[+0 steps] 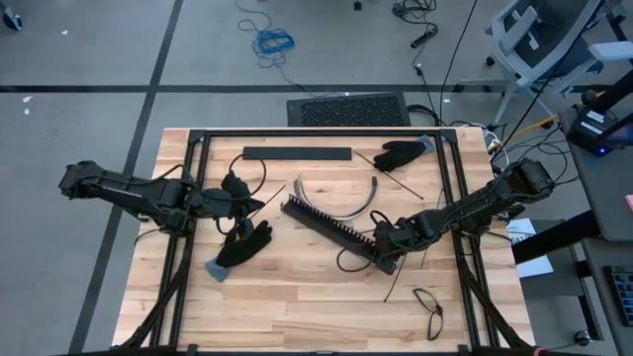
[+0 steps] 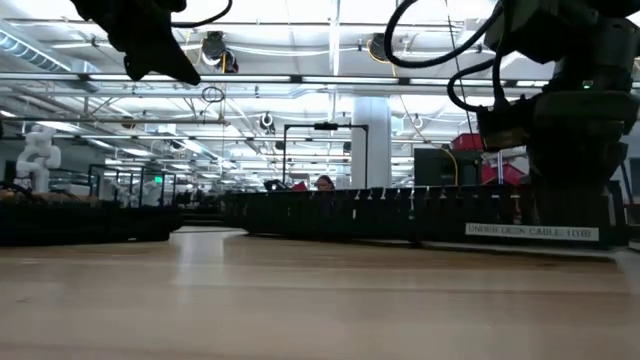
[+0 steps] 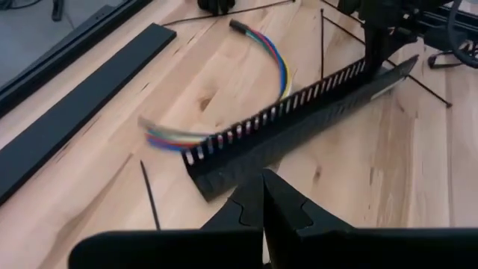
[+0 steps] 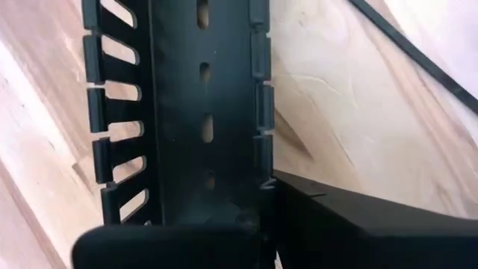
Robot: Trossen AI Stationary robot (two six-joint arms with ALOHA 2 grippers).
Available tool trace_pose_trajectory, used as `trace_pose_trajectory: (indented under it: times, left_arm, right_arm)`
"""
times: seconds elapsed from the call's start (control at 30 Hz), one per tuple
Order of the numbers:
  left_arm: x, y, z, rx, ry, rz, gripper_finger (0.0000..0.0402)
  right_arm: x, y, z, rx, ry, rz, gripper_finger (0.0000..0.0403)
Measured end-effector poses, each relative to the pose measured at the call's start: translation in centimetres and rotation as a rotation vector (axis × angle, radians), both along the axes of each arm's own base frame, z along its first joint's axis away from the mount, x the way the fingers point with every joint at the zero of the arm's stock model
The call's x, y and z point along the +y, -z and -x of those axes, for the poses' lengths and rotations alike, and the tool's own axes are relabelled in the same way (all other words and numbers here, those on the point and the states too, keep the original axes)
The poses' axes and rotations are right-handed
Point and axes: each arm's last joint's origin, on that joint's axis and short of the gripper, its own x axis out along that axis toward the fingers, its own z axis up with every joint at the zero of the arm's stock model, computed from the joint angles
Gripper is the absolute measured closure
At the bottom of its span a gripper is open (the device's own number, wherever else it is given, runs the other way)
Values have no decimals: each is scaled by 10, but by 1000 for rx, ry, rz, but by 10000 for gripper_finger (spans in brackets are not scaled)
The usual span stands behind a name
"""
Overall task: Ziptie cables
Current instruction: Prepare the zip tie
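Cables (image 1: 341,203): a multicoloured bundle lying in an arc on the table, just behind the long slotted duct (image 1: 336,233), one end touching or tucked by the duct's left end, the other curving up toward the rear. In my left wrist view the same bundle (image 3: 278,61) arcs away beyond the duct (image 3: 299,131); the near end blurs, so I cannot tell whether it sits inside the slots.

Duct's long axis runs diagonally, upper left to lower right. Right gripper (image 1: 384,243) is at its lower-right end, fingers closed on the duct wall; the right wrist view shows slotted plastic (image 4: 202,112) right against the finger. So the cables lie up-left of those jaws, along the duct.

Left gripper (image 1: 244,205) hovers left of the duct's free end, fingers together (image 3: 263,213), holding nothing. My judgement: the right is the nearer arm to the cables.

Around: a loose ziptie (image 3: 151,196) near the left jaws, one glove below, another at the rear right, a flat black bar (image 1: 297,153) at the rear. Nothing blocks the cables.
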Motion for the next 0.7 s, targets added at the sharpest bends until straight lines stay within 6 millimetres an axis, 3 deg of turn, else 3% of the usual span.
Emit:
trace_pose_trajectory:
  times: [0.17, 0.47, 0.7]
  left_arm:
    - [0, -13, 0, -102, 12, 3, 402]
    - [7, -73, 21, -331, -28, -155, 402]
    - [11, -100, 34, -448, -71, -225, 402]
  right_arm:
    - [2, -5, -1, -35, -11, -39, 400]
    - [1, -33, 6, -164, -43, -88, 401]
    - [-19, -50, -1, -197, -69, -12, 402]
